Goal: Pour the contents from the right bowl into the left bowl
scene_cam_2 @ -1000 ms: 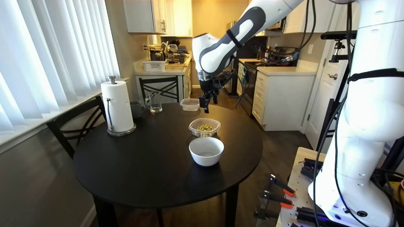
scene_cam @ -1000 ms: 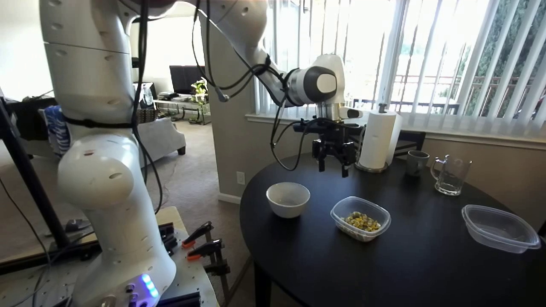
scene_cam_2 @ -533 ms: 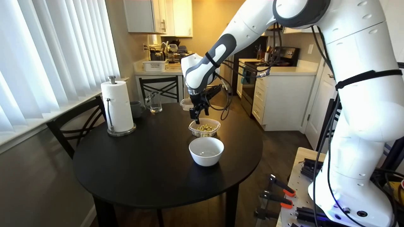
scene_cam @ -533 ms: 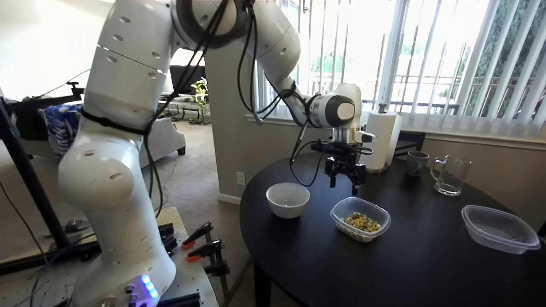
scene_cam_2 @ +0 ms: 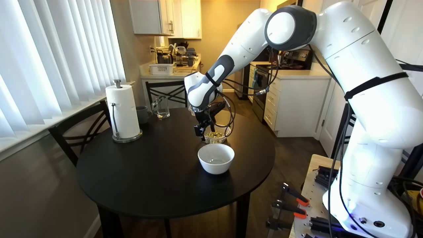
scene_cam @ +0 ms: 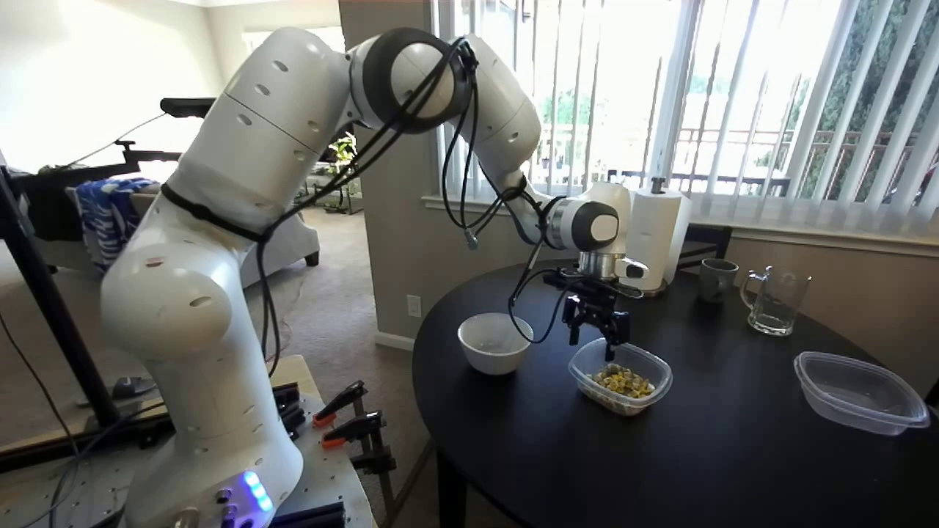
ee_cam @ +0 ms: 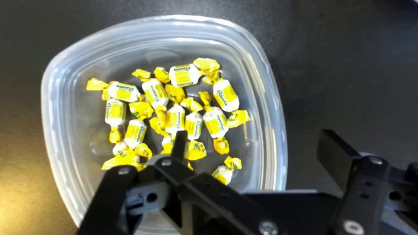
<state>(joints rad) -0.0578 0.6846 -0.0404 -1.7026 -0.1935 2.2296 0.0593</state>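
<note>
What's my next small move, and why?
Probably lower the open claw slightly: in the wrist view, one finger lines up inside the clear container, over wrapped candies, the other finger outside, so its wall should end up between them.

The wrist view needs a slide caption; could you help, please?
Open gripper at a clear plastic container of wrapped Ricola candies.

the arm (scene_cam: 257,150) is glossy white and rounded, pitted with small oval recesses (scene_cam: 199,301); dark grey rings (scene_cam_2: 305,28) frame pale round caps (scene_cam_2: 280,28). black cables (scene_cam: 433,81) run along it, cinched by black straps (scene_cam: 199,211), and blue lights (scene_cam: 258,492) glow on the near right side of the base (scene_cam: 213,436). a silver collar (scene_cam: 598,265) joins the black gripper (scene_cam: 592,347), its links set with pale screws (ee_cam: 353,227).
</note>
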